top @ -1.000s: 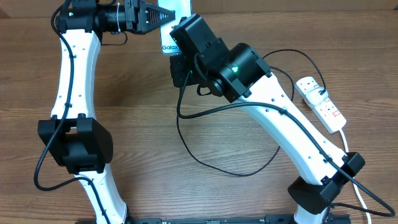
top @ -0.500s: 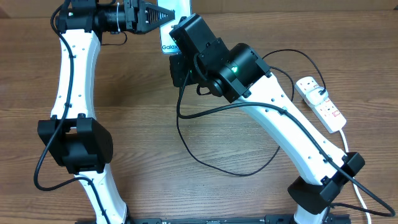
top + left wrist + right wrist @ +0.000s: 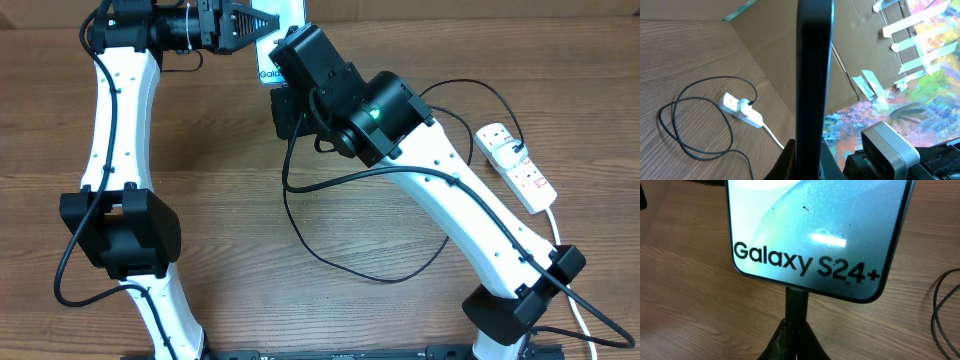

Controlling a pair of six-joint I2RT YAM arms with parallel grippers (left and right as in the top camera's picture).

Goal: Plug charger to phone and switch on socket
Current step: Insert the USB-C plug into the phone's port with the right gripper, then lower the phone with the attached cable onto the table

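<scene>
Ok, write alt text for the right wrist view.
The lower end of a phone, its bright screen reading "Galaxy S24+", fills the upper frame. Below it, the right claw holds the black tip of the charger upright against the phone's bottom edge, above a wooden table.

My wooden table (image 3: 230, 200) fills the overhead view, brown with the grain running side to side, and it turns up as the same planked surface in the right wrist view (image 3: 690, 280). Along its far edge stands a plain cardboard panel (image 3: 790, 45), upright and creased, with a thin teal strip (image 3: 740, 9) along the corner where two faces meet. Beyond it hangs a painted sheet (image 3: 930, 95) in orange, purple and blue (flowers, I think, though it is blurred). Long strips of white tape (image 3: 912, 22) cross it at a slant, and shorter torn pieces (image 3: 867, 82) are stuck to the cardboard just beside it.
</scene>
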